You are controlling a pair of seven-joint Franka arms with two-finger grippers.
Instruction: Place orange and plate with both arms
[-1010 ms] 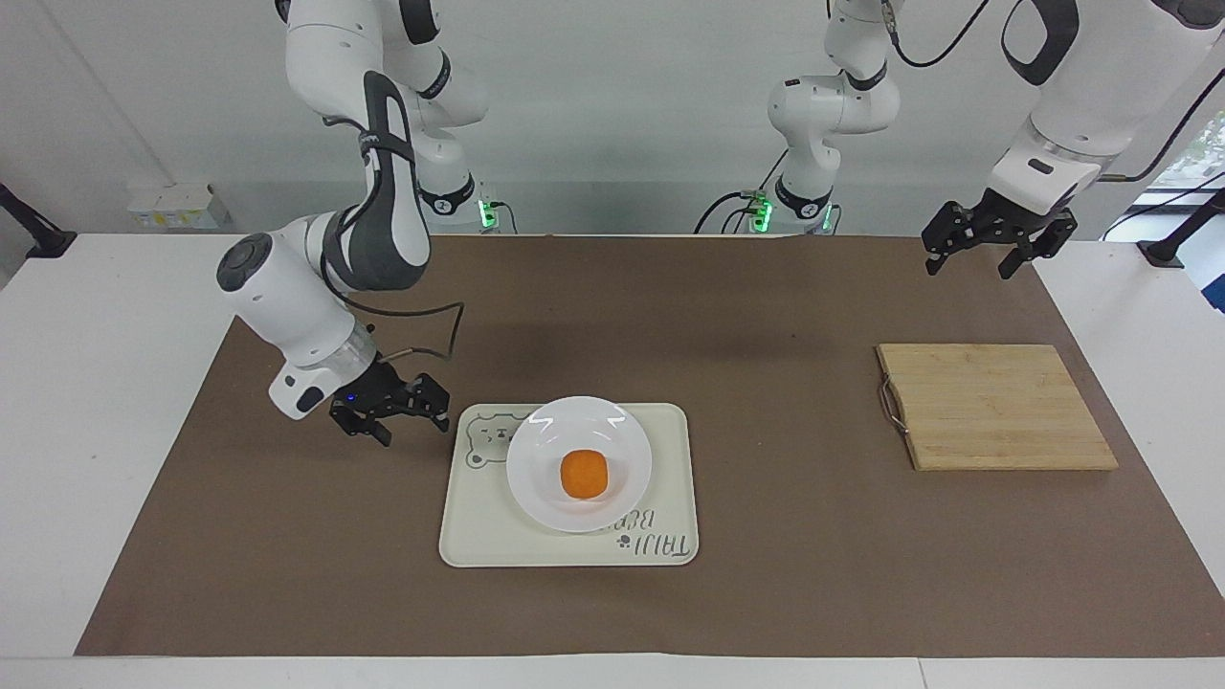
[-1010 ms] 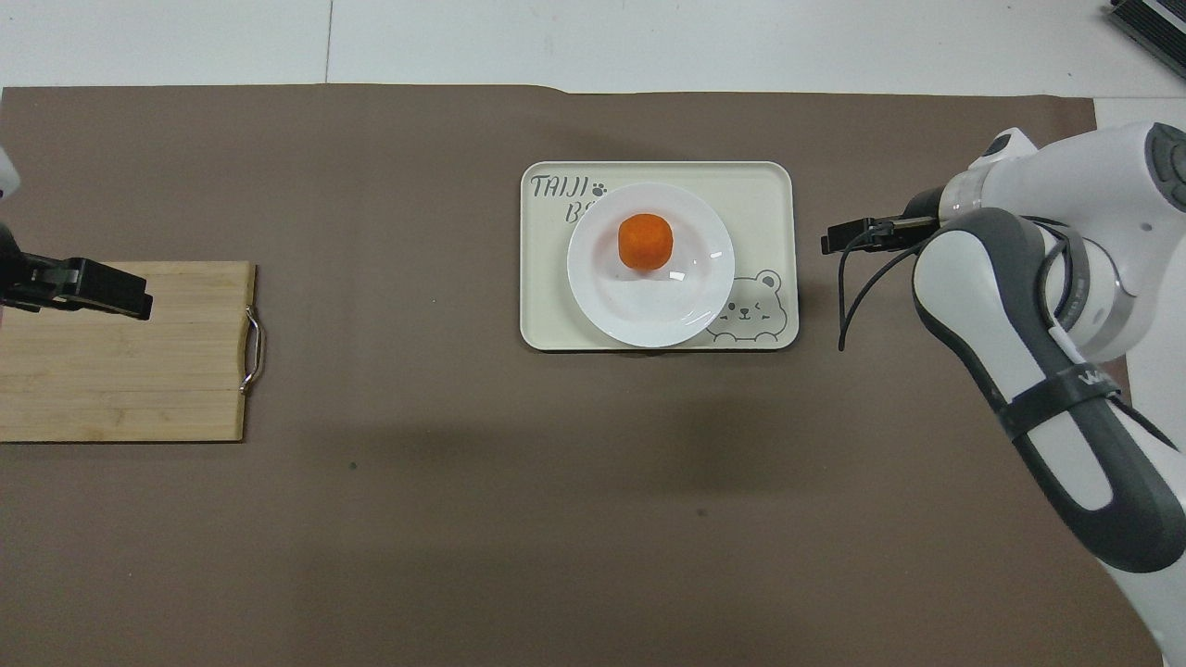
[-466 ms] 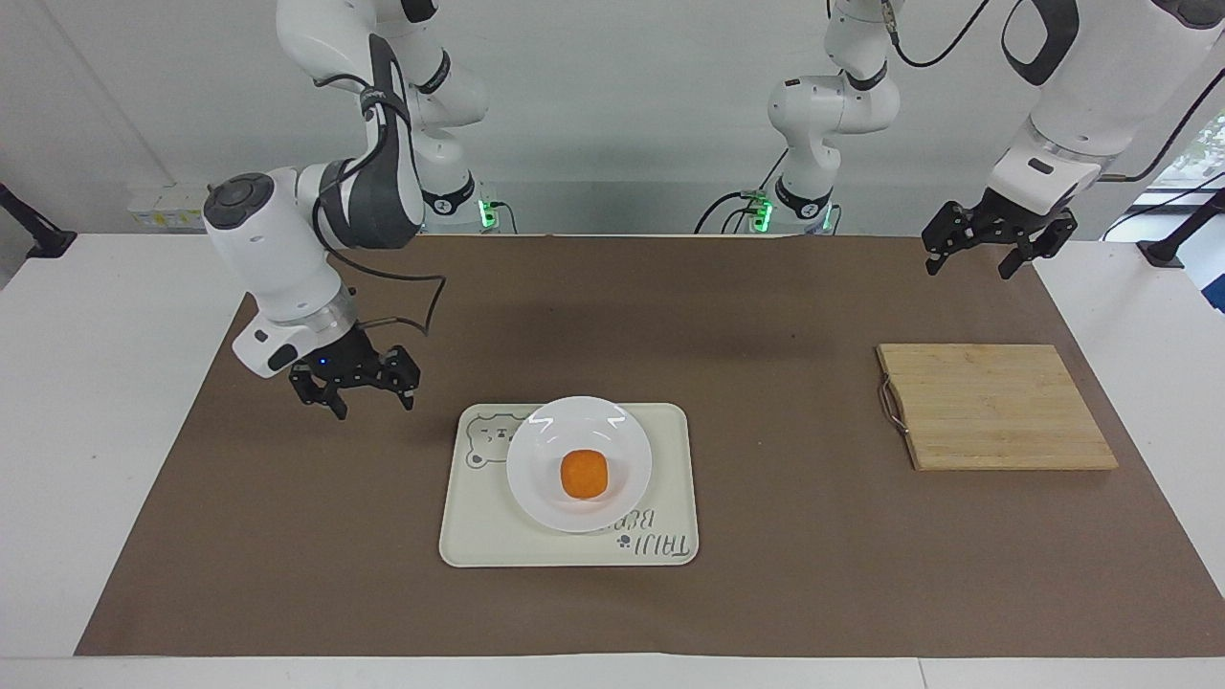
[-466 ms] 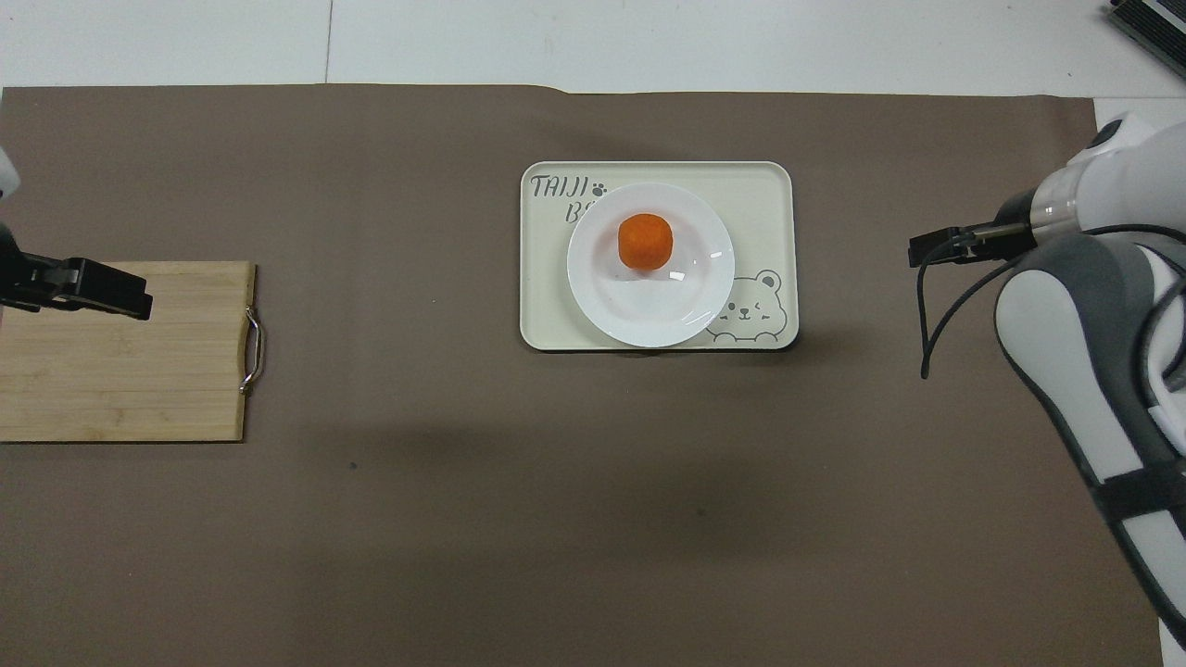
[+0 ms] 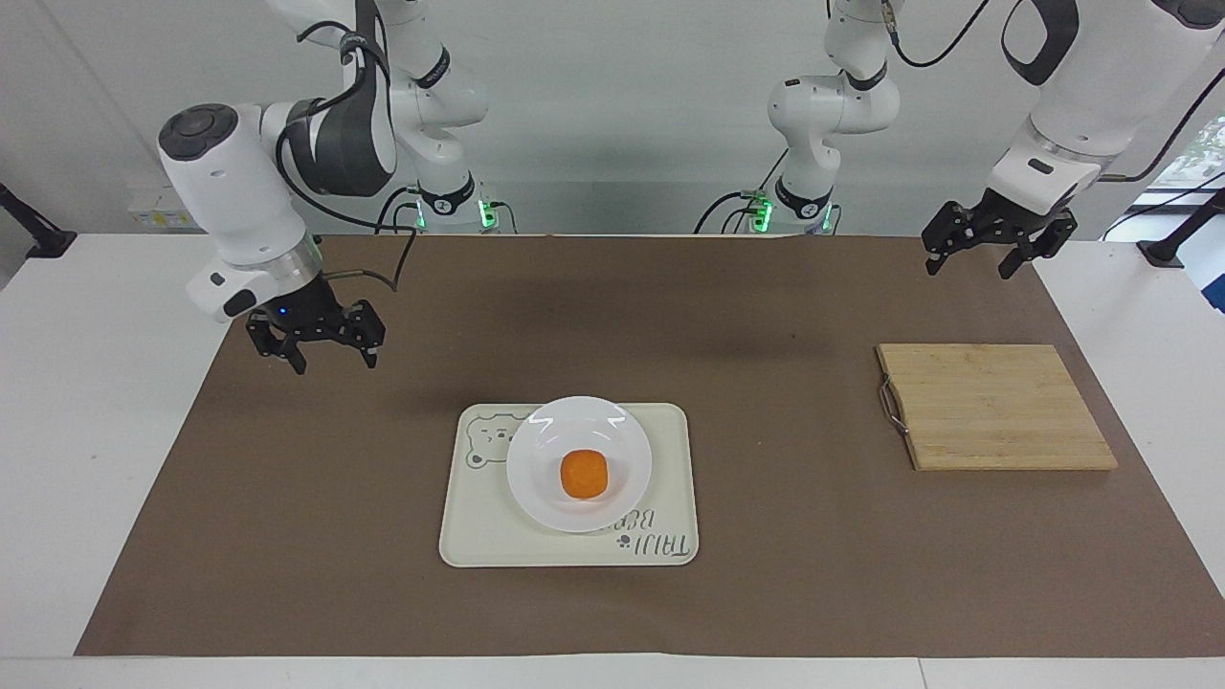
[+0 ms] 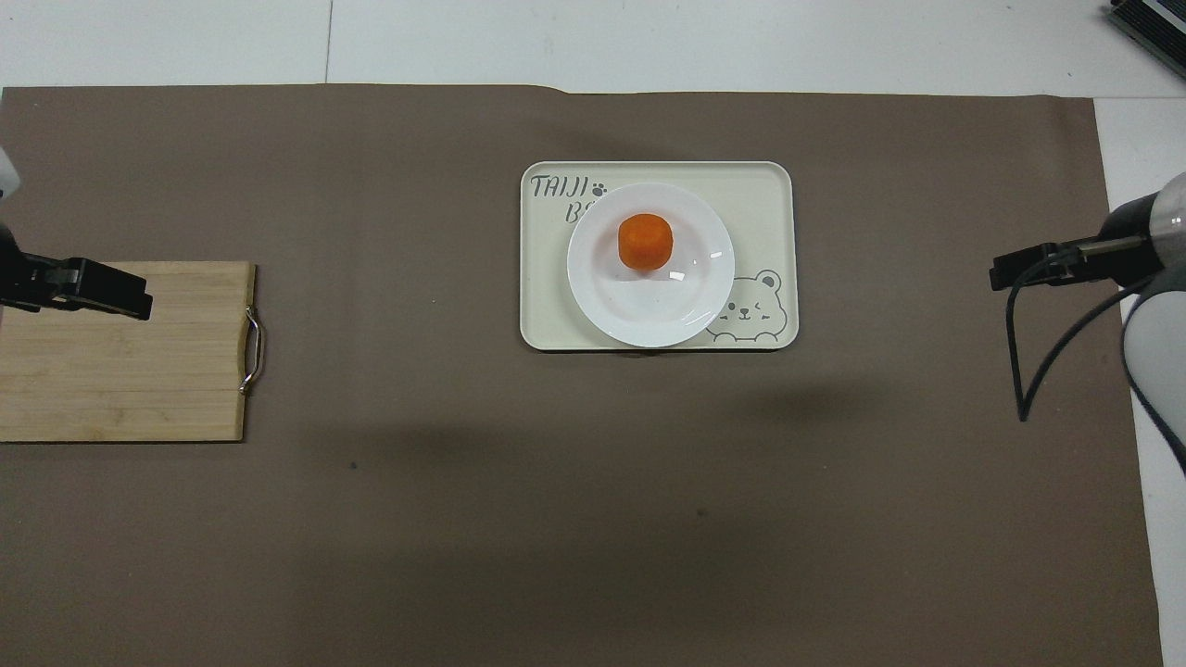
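You have the orange [image 5: 583,474] sitting in the plate [image 5: 536,478], and the plate lies on the tray [image 5: 670,431] in the middle of the mat [image 5: 766,593] that covers the table [image 5: 77,383]. The cutting board [image 5: 995,407] lies well apart from the tray, toward the left arm's end. Your left hand [image 5: 991,251] hangs over the mat's edge at that end, empty and open; your right hand [image 5: 321,346] hangs over the mat at the right arm's end, empty and open.

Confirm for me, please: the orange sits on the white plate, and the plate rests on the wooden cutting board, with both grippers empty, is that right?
Not quite. The orange does sit on the white plate, but the plate rests on the cream bear-print tray, not the wooden cutting board, which lies bare toward the left arm's end. The facing view shows this. Left gripper and right gripper are both empty.
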